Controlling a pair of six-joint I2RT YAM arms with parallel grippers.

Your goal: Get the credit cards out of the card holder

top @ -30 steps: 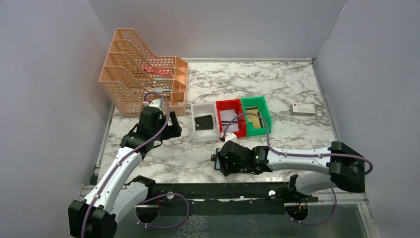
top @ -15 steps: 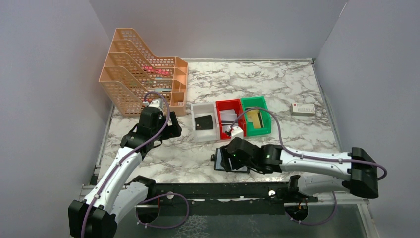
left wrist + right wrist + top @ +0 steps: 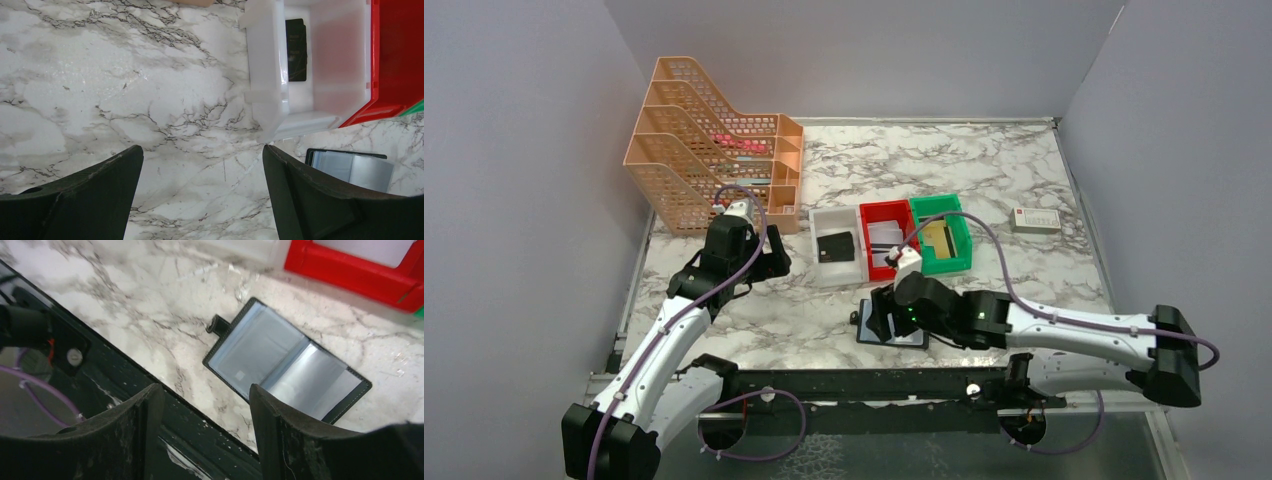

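**Ana:** Claws first. How do they stand?

**Ben:** The right claw (image 3: 202,392) has its jaws well apart, with nothing between them. Its fingers (image 3: 145,415) frame bare marble and the dark edge rail. It hangs low over the card holder (image 3: 286,371), and the wrist view shows the holder lying clear of the fingertips.

**Ana:** And the left one?

**Ben:** The left claw (image 3: 201,155) is spread wide and holds nothing. It sits above bare marble just beside the white bin (image 3: 267,95).

**Ana:** Where exactly is the holder?

**Ben:** It lies flat and open on the table (image 3: 1024,170), close to the near edge and just in front of the white and red bins. Its shiny blue-grey inner face is up, and a small black tab (image 3: 217,325) sticks out from one side. From above, the right arm covers part of it.

**Ana:** Any cards?

**Ben:** One tan-gold card (image 3: 939,238) lies in the green bin (image 3: 962,240). The red bin (image 3: 866,235) next to it holds pale cards. A black square piece (image 3: 296,50) sits in the white bin.

**Ana:** Farther out?

**Ben:** An orange file rack (image 3: 709,140) stands at the far left. A white box (image 3: 1035,220) with a red mark lies to the right of the bins, well apart from them.
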